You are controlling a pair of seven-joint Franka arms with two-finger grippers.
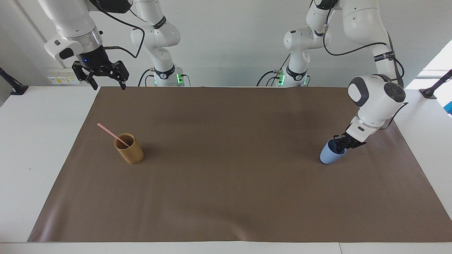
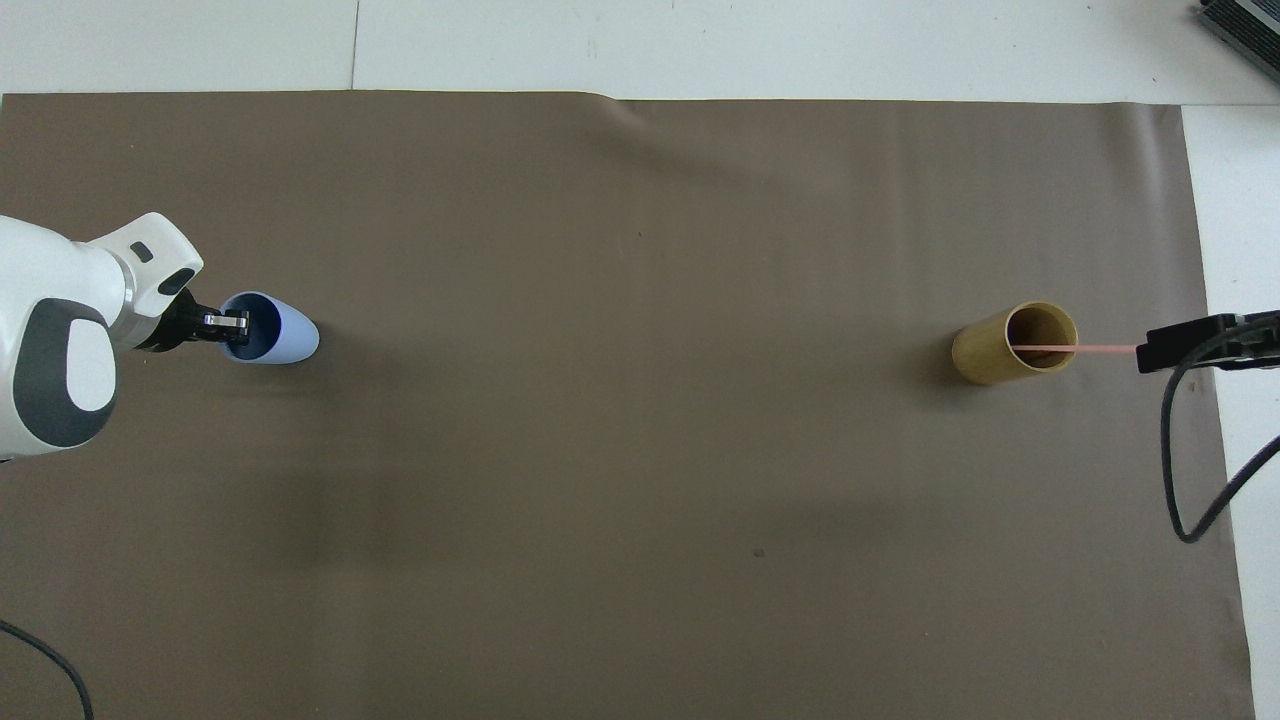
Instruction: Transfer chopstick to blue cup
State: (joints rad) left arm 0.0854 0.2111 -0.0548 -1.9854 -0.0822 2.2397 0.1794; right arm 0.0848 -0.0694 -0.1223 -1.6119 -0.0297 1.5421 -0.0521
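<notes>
The blue cup point(image 1: 327, 156) stands on the brown mat at the left arm's end of the table; it also shows in the overhead view point(image 2: 292, 336). My left gripper point(image 1: 342, 145) is down at the cup's mouth point(image 2: 234, 322), its fingers shut on the rim. The pale pink chopstick point(image 1: 108, 131) leans in the tan cylindrical cup point(image 1: 130, 152) at the right arm's end, its top sticking out past the rim point(image 2: 1095, 349). My right gripper point(image 1: 108, 84) hangs open and empty high in the air, well above the chopstick's top end point(image 2: 1188, 344).
The brown mat point(image 1: 226, 197) covers most of the white table point(image 1: 31, 148). The tan cup point(image 2: 1000, 352) and the blue cup stand far apart at the mat's two ends. A black cable point(image 2: 1185, 470) hangs from the right arm.
</notes>
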